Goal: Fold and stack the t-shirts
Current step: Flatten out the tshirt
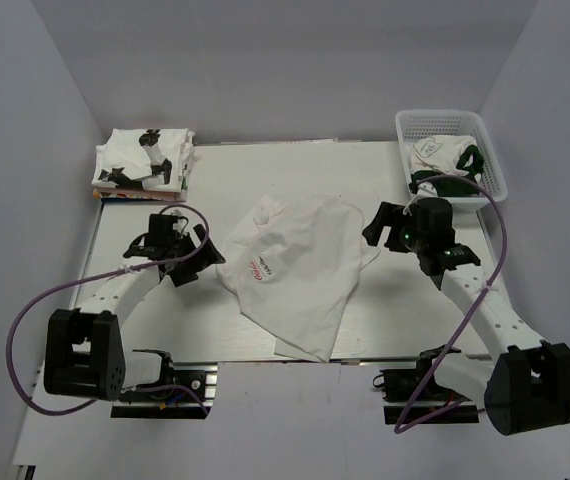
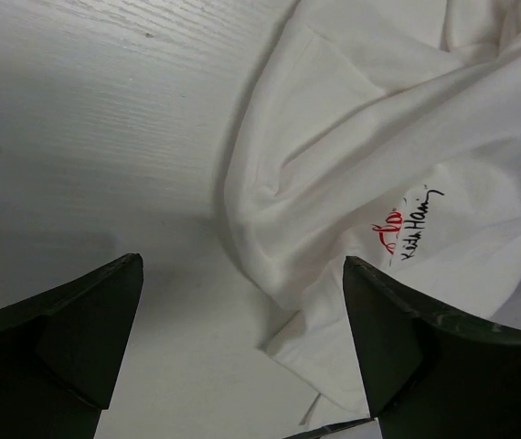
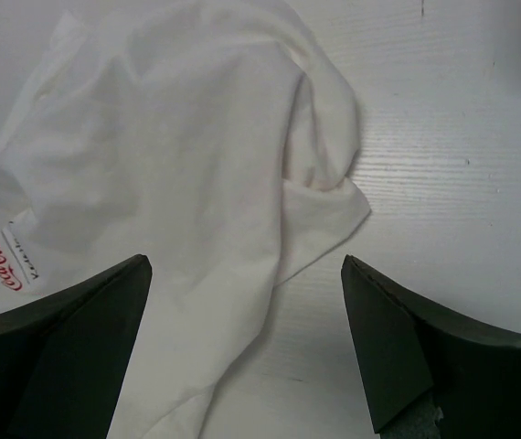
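Both jaws stand wide and empty, left gripper (image 1: 193,262) and right gripper (image 1: 375,228) flanking the crumpled shirt (image 1: 300,270); pinching bunched layers could drag it crooked.

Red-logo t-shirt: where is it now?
Top view: the red-logo t-shirt lies crumpled at the middle of the table, between the left gripper and right gripper.

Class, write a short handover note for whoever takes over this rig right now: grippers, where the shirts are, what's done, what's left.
Left gripper: open, empty, beside the left edge of the red-logo shirt.
Right gripper: open, empty, by its right edge.
The shirt lies crumpled between them. Folded stack sits at the far left corner. Bunched garments wait in the basket, far right.
Done: the stack. Left: flatten, fold and stack this shirt, then the basket's.
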Robot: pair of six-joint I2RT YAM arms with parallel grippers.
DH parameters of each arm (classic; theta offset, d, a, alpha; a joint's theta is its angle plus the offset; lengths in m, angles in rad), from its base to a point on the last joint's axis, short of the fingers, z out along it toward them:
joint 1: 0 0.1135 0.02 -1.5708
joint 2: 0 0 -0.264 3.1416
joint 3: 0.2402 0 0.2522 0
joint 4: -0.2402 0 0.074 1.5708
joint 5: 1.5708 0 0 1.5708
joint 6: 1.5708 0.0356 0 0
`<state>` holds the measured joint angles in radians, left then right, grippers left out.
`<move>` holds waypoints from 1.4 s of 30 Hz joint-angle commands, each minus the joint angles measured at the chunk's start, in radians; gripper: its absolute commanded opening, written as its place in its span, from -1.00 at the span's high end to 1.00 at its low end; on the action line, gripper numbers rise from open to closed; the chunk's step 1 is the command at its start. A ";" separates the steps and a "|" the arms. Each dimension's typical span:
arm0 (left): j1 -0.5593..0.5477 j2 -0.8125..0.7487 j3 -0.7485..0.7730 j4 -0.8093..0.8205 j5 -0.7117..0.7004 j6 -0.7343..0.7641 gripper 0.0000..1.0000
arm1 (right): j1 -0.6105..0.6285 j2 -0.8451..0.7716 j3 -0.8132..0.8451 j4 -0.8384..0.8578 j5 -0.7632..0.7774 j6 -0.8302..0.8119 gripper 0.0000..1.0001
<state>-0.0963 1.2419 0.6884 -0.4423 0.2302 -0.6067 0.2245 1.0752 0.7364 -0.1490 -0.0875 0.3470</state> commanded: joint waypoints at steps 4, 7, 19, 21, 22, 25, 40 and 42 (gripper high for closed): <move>-0.097 0.200 0.060 0.088 -0.060 -0.002 -1.00 | -0.005 0.126 0.024 -0.029 0.083 0.032 -0.81; -0.123 0.277 0.071 0.132 -0.042 -0.002 -0.97 | -0.007 0.205 0.040 -0.011 0.140 0.038 -0.81; -0.192 0.479 0.273 0.053 -0.202 0.028 1.00 | -0.007 0.514 0.107 0.161 0.121 0.035 -0.29; -0.192 0.455 0.287 0.042 -0.249 0.028 1.00 | -0.008 0.581 0.156 0.158 0.181 0.035 -0.16; -0.192 0.444 0.287 0.042 -0.261 0.028 1.00 | -0.008 0.609 0.165 0.173 0.189 0.035 -0.02; -0.192 0.403 0.309 0.053 -0.281 0.028 1.00 | -0.004 0.663 0.210 0.167 0.167 0.017 0.83; -0.192 0.009 0.641 0.071 -0.386 0.134 1.00 | -0.002 0.056 0.440 -0.037 0.333 -0.140 1.00; -0.192 -0.114 0.651 0.094 -0.397 0.147 1.00 | -0.005 -0.004 0.478 -0.067 0.310 -0.166 1.00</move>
<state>-0.2909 1.2785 1.2881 -0.3843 -0.1066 -0.4988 0.2245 1.1740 1.1503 -0.1497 0.1776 0.2535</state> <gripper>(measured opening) 0.028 0.016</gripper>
